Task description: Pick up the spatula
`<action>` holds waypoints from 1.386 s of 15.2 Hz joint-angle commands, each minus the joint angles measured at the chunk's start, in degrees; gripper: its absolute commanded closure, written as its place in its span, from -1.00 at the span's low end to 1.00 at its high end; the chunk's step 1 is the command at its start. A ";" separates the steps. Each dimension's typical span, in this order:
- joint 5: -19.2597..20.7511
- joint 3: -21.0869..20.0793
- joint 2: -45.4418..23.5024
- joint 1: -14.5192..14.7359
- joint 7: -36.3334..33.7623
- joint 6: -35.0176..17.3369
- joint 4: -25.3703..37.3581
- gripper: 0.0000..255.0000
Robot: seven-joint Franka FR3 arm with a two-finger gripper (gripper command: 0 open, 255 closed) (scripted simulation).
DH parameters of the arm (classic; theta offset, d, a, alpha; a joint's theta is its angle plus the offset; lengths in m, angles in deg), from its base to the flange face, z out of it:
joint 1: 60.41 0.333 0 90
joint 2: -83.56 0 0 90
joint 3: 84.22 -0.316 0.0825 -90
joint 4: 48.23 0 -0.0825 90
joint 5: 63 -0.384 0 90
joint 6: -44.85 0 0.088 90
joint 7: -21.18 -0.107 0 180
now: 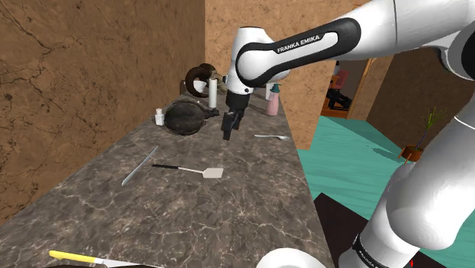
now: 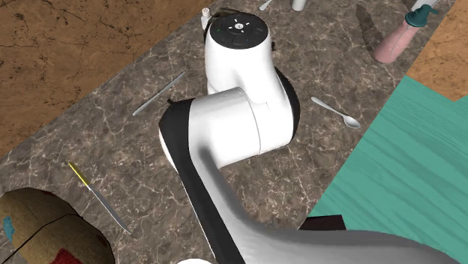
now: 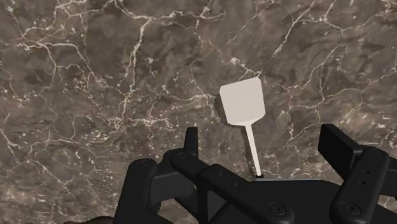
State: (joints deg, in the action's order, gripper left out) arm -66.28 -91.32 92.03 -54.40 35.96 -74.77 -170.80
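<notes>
Wrist view: we logged the gripper [image 3: 262, 139] with its jaws standing well apart and nothing clasped. Between them, down on the dark marbled counter [image 3: 95, 95], lay the spatula [image 3: 242, 102]. Its pale square blade sat out beyond the fingertips and its thin neck ran back toward the hand, the far end hidden behind the gripper body. We saw no contact between fingers and spatula.

In the shoulder view we placed the gripper [image 1: 228, 126] hanging above the counter [image 1: 228, 213]. The spatula [image 1: 190, 169] lay flat nearer the camera, black handle toward that view's left, blade toward its right. Just beside the handle lay a slim grey utensil [image 1: 139, 166]. A spoon [image 1: 272, 136] lay near the counter's right edge. A pink bottle [image 1: 272, 103] and a dark round pot [image 1: 185, 116] stood behind the gripper, by the brown wall [image 1: 76, 76]. A yellow-handled knife [image 1: 76, 259] lay at the near end.

In the second exterior view we marked the spoon [image 2: 337, 112], pink bottle [image 2: 397, 41], grey utensil [image 2: 159, 94] and knife [image 2: 94, 191] around the arm.
</notes>
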 commanded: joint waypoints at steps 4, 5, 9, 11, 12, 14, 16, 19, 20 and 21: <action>1.75 -1.50 -10.75 1.27 0.60 -3.53 6.62 -1.00; 2.19 -1.74 -12.86 1.55 0.70 -4.07 8.05 -1.00; 4.13 -2.55 -21.36 2.87 1.03 -5.60 14.42 -1.00; 5.18 -2.85 -25.66 3.65 1.20 -6.00 18.01 -1.00; 5.70 -2.96 -27.83 4.08 1.30 -6.10 19.92 -1.00; 6.73 -3.13 -32.21 5.02 1.53 -6.11 23.97 -1.00; 7.45 -3.21 -35.38 5.74 1.75 -5.95 27.07 -1.00; 7.67 -3.07 -36.45 5.83 1.64 -7.78 26.29 -1.00; 7.75 -3.02 -36.82 5.86 1.60 -8.39 26.05 -1.00; 7.83 -2.97 -37.20 5.89 1.56 -8.98 25.83 -1.00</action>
State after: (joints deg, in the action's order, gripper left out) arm -58.53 -94.33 55.18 -48.53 37.54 -83.11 -144.70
